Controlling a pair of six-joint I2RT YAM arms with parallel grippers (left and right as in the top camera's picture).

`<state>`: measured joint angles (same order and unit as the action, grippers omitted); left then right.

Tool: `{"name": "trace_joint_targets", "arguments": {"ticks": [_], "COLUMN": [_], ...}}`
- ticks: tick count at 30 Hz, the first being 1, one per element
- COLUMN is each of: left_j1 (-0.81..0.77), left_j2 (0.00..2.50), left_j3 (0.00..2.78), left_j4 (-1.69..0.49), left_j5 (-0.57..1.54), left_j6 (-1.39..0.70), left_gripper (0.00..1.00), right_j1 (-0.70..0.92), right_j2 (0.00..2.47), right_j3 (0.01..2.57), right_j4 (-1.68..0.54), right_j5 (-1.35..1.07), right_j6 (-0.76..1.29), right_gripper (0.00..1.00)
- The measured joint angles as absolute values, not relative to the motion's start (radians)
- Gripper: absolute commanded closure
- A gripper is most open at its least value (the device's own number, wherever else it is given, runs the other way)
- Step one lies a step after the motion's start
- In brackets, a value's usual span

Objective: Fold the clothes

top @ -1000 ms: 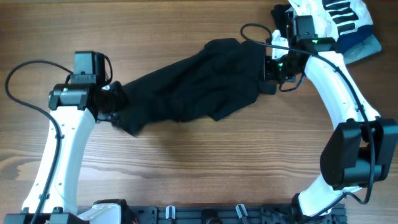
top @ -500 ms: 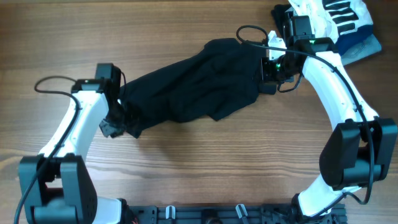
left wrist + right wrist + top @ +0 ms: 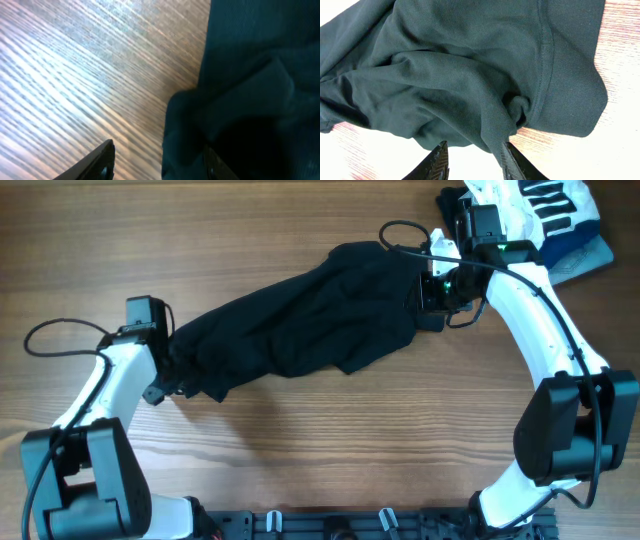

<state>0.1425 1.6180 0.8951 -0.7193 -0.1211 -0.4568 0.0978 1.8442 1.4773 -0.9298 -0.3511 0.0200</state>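
Note:
The clothes (image 3: pixel 300 325) are one limp black garment lying crumpled in a diagonal band across the middle of the wooden table. My left gripper (image 3: pixel 172 375) sits at its lower left end. In the left wrist view that gripper (image 3: pixel 159 162) is open, one finger over bare wood and the other over the garment (image 3: pixel 250 75), whose edge reaches into the gap. My right gripper (image 3: pixel 428 298) is at the garment's upper right end. In the right wrist view it (image 3: pixel 475 160) is open too, with a fold of the cloth (image 3: pixel 470 65) hanging against the right finger (image 3: pixel 512 160).
A white garment with black stripes (image 3: pixel 545 205) lies piled on a light-blue denim piece (image 3: pixel 590 255) in the far right corner, just behind the right arm. Loose cables loop beside both arms. Bare wood table (image 3: pixel 330 450) lies in front of the garment.
Both grippers have opened and let go of the black garment's ends. The left arm has drawn back a little to the left. The garment has stayed in place.

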Motion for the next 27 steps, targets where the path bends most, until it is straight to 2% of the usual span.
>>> {"name": "trace_joint_targets", "arguments": {"ticks": [9, 12, 15, 19, 22, 27], "left_j1": [0.142, 0.142, 0.142, 0.142, 0.142, 0.142], "left_j2": [1.679, 1.679, 1.679, 1.679, 1.679, 1.689], "left_j3": [0.895, 0.895, 0.895, 0.895, 0.897, 1.037], "left_j4": [-0.682, -0.7, -0.702, -0.699, -0.706, -0.926], "left_j5": [-0.007, 0.026, 0.04, 0.044, 0.043, 0.041], "left_j6": [-0.457, -0.453, -0.452, -0.452, -0.45, -0.448], "left_gripper": [0.53, 0.66, 0.83, 0.96, 0.96, 0.96], "right_j1": [0.098, 0.098, 0.098, 0.098, 0.098, 0.098], "right_j2": [1.844, 1.844, 1.844, 1.844, 1.844, 1.844], "right_j3": [1.477, 1.477, 1.477, 1.477, 1.477, 1.477], "right_j4": [-0.927, -0.927, -0.927, -0.927, -0.927, -0.927], "right_j5": [-0.351, -0.351, -0.351, -0.351, -0.351, -0.351], "right_j6": [0.02, 0.02, 0.02, 0.02, 0.02, 0.02], "right_gripper": [0.64, 0.64, 0.64, 0.64, 0.64, 0.64]}}
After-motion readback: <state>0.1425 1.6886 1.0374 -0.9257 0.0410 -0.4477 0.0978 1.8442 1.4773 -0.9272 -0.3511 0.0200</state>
